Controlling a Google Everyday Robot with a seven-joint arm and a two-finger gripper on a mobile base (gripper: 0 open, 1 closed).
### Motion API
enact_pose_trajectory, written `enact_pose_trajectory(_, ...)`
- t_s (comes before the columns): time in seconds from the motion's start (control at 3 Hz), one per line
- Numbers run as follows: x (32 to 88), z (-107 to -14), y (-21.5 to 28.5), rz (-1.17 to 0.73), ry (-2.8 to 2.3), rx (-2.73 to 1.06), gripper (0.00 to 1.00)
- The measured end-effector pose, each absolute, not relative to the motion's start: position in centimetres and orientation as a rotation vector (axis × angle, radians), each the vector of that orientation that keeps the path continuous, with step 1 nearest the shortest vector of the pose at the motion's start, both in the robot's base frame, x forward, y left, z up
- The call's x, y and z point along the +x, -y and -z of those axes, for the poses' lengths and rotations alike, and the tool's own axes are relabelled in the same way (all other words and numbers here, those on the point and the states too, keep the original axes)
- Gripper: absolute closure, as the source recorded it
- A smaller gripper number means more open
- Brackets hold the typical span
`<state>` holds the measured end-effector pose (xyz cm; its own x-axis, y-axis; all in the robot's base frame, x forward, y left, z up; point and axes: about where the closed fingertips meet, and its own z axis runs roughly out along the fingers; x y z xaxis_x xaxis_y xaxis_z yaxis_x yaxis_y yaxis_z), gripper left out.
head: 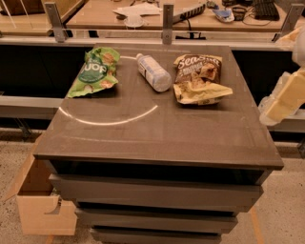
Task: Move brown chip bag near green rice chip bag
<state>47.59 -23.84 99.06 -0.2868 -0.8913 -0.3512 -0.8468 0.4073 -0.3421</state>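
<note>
Cabinet (167, 136): dark brown low unit with a flat top filling most of the view; stacked drawer fronts (157, 193) show below its front edge.

Back desk (95, 14): pale wooden surface beyond the cabinet at 12 o'clock, with papers (138, 9) and cables lying on it; grey metal posts (167, 16) stand between it and the cabinet.

Cardboard box (43, 209): on the floor at 8 o'clock from the cabinet, just beside its lower left corner, top open.

Gripper (279, 102): cream-coloured, at 3 o'clock from the middle of the top, beyond the cabinet's right edge and above it; well apart from all three items. It is fully open and holds nothing.

Brown chip bag (199, 78): lying flat on the top at about 1 o'clock, dark brown upper part with white "Sea Salt" lettering, pale yellow lower part crumpled toward the front. Just beside the bottle, on its right.

Green rice chip bag (94, 71): lying flat at about 10 o'clock on the top, near the back left corner, bright green with white lettering. Well apart from the brown chip bag, with the bottle between them.

Bottle (153, 72): clear plastic, on its side at 12 o'clock, cap pointing toward the back.

Arc mark (109, 121): thin white curved line on the top, in front of the green rice chip bag and the bottle.
</note>
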Motion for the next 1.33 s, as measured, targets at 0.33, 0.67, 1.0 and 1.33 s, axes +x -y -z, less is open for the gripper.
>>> enact_pose_trajectory(0.33, 51.6, -100.0, 26.2, 0.125, -2.133, -1.317, 0.00)
enact_pose_trajectory(0.67, 55.8, -98.0, 28.7, 0.026, -2.090, -1.218, 0.00)
enact_pose_trajectory(1.0, 57.3, -93.8, 29.4, -0.098, -2.106, -1.175, 0.00)
enact_pose_trajectory(1.33, 57.3, -93.9, 29.3, -0.110, -2.101, -1.170, 0.00)
